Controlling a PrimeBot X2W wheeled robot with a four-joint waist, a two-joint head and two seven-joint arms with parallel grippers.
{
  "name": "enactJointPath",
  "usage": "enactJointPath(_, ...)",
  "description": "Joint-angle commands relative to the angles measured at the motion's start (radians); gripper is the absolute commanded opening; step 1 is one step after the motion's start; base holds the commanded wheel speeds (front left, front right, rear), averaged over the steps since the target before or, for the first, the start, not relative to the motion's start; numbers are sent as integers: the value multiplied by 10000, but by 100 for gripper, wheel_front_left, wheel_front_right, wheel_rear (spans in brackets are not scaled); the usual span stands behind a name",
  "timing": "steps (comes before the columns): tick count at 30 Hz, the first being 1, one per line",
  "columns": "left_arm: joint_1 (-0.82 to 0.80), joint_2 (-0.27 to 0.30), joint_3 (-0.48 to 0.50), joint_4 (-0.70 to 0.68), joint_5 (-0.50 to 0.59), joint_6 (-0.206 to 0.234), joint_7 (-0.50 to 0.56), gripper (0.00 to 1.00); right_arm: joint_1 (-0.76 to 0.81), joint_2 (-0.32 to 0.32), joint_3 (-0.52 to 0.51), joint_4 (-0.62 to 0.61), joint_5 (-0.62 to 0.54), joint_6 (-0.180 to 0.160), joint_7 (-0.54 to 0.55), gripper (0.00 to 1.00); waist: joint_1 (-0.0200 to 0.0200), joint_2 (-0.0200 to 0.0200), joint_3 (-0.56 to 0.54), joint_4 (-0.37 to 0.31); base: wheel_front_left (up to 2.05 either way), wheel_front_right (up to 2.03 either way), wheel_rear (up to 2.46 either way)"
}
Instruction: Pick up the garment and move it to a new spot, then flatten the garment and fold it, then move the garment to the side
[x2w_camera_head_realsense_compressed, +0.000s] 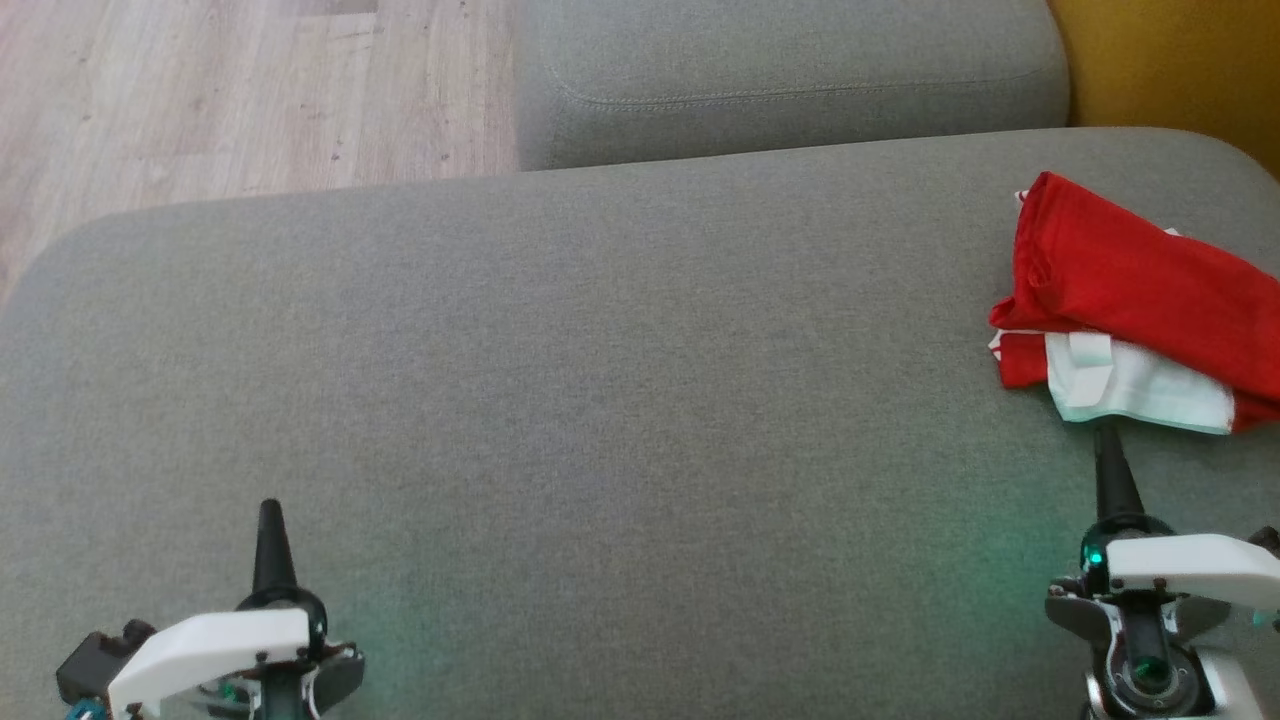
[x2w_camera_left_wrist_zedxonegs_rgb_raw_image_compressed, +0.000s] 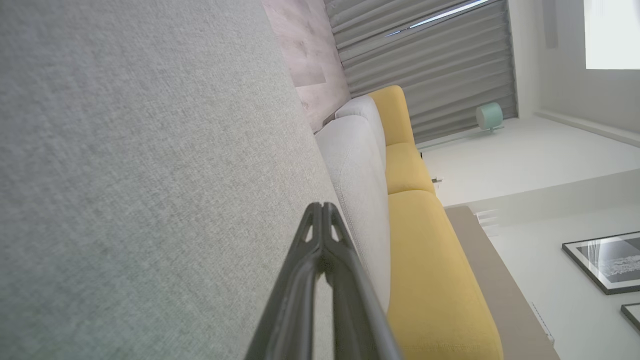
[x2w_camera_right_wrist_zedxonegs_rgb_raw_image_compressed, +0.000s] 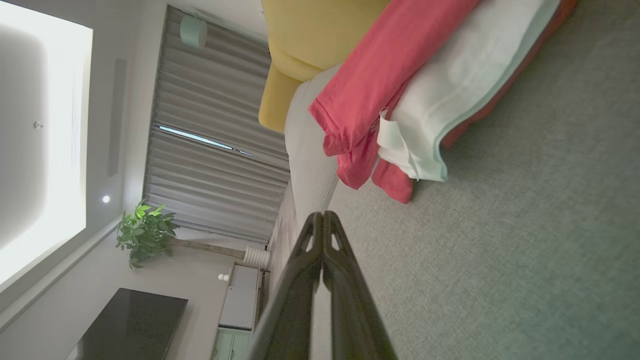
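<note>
1. The grey sofa (x2w_camera_head_realsense_compressed: 600, 350) is the biggest thing here. The work goes on across its wide seat, and most of that seat is bare.
2. The garment (x2w_camera_head_realsense_compressed: 1130, 280) lies at the far right of the seat, close to the edge. It is red with a white part (maybe a lining, I cannot tell). It looks folded into a small, thick pile, with the white part poking out at the front.
3. The right tool (x2w_camera_head_realsense_compressed: 1106, 440) is near the white part but not touching it. Its two fingers are pressed together and hold nothing.
4. The left tool (x2w_camera_head_realsense_compressed: 270, 512) is low on the left, well apart from the garment. Its fingers are pressed together too, with nothing between them.
5. I think the job is at its last step, putting the folded garment to the side. It looks almost done.
6. To do this step well, the pile must not lose its shape. The right tool should back off in a straight line away from the cloth. That way its tip will not catch the white flap and pull the fold open.
7. If the pile needs to go further over, a slow push low on its near edge would be best. A pinch on just the top layer could pull the fold apart.
</note>
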Motion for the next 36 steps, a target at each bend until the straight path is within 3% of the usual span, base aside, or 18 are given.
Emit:
enactJointPath(1,-586,138,356,-389,-273,-54,98,0,-379,-42,94,-435,344,-5,92,0,0,0,-2,0,0,0,0)
enactJointPath(36,-654,137,986,-576,-3075,-73,1025,0,-355,-53,-236,-830,3822,-7,971,0,-1,0,-40,1,0,0,0)
